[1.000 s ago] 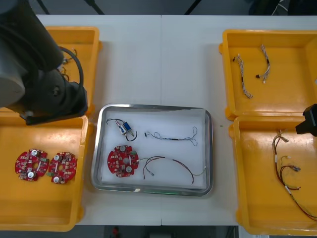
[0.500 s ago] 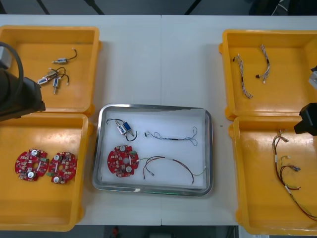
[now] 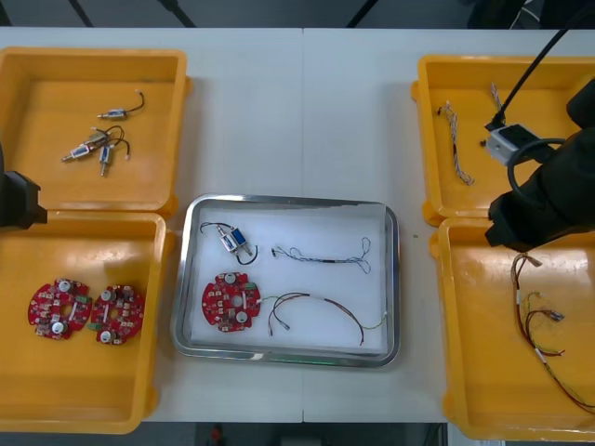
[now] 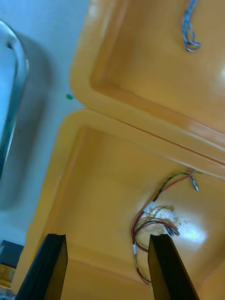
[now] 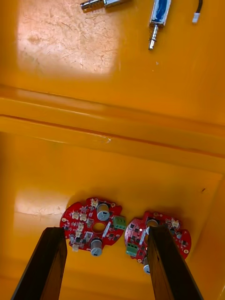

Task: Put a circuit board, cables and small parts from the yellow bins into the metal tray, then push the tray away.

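Metal tray sits mid-table, long axis running left to right, loaded with circuit board, cables and a small part. Right gripper, spread and empty, hangs over right bins; tray lies to its left. Left gripper, spread and empty, sits farther off. Right arm judged better placed for push.

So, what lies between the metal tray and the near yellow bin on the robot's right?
Only a bare strip of table separates the metal tray from that yellow bin, as the front view shows.
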